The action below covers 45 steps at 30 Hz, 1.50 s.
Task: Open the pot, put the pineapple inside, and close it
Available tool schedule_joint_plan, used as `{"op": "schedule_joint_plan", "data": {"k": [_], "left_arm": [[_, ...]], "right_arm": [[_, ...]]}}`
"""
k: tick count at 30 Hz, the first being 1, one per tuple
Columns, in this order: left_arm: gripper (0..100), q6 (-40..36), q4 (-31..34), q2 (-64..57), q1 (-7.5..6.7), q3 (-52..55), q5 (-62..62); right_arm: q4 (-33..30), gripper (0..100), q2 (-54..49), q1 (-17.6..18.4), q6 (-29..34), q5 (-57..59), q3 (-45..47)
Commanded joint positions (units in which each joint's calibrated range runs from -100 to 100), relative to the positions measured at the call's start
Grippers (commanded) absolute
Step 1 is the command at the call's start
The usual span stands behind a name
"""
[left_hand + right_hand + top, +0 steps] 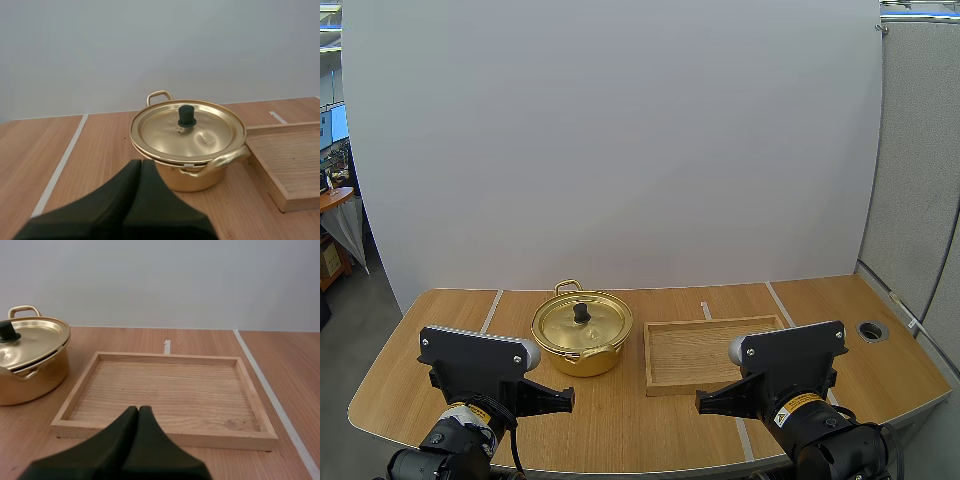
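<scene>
Pot (pixel 582 335) on the bench (pixel 820 300), lid (pixel 187 131) seated, black knob (pixel 187 116) upright, just beside the wooden tray (pixel 705 350), not touching. Near the pot's front, left jaws pressed together; right jaws likewise, before the tray's near rim.

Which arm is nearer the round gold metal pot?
Left. The left arm sits just before the pot; the right arm sits before the rectangular wooden tray beside it.

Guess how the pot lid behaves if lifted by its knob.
Thin-looking metal, so the lid is probably light and stiff. Its small black knob offers a narrow pinch, so it may swing or tilt. Glossy surface: likely slippery.
</scene>
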Motion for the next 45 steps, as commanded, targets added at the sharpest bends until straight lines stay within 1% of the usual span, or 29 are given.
{"op": "schedule_joint_plan", "data": {"k": [1,45], "left_arm": [[0,-0.56,-0.06,-0.20,0.12,0.09,-1.25],[0,-0.56,-0.06,-0.20,0.12,0.09,-2.22]], "right_arm": [[-0.39,0,-0.37,-0.21,-0.32,-0.26,0.00],[0.11,0,-0.37,-0.21,-0.32,-0.39,0.00]]}}
